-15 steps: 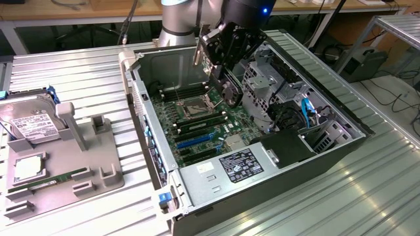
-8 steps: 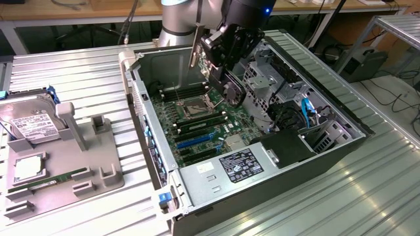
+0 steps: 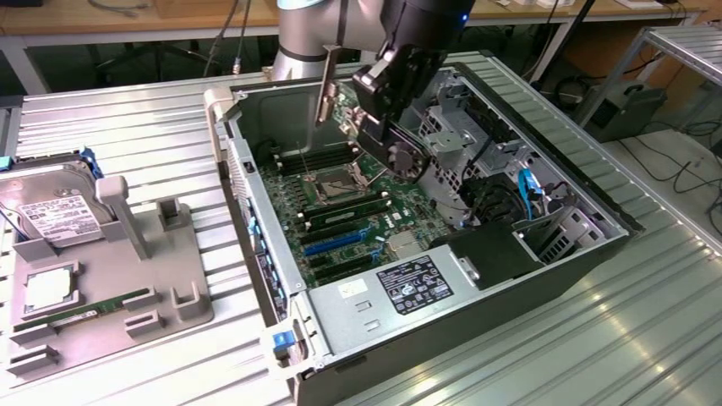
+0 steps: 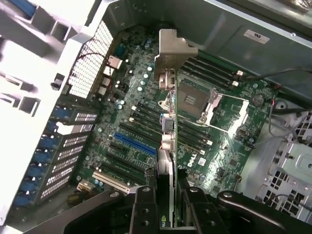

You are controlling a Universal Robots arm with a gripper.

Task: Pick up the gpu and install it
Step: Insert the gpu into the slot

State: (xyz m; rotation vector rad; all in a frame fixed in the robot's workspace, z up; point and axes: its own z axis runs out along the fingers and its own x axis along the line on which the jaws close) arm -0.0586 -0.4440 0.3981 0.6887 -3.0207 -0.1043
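My gripper (image 3: 387,89) is shut on the gpu (image 3: 403,155) and holds it on edge in the air above the open computer case (image 3: 542,266). The card's black round fan faces the exterior view's right, and its long silver end bracket (image 3: 327,83) sticks up towards the far side. In the wrist view the gpu (image 4: 169,141) is seen edge-on, with its bracket (image 4: 171,51) above the motherboard (image 4: 126,97) and the gripper (image 4: 168,207) clamping it from both sides. It hangs over the area between the CPU socket (image 4: 195,100) and the blue expansion slot (image 4: 134,144).
A grey fixture tray (image 3: 124,288) at the exterior view's left holds a silver hard drive (image 3: 57,210), a green RAM stick (image 3: 84,311) and a square chip (image 3: 46,289). Inside the case are drive cages (image 3: 451,135), cables (image 3: 530,190) and a labelled power supply (image 3: 412,283).
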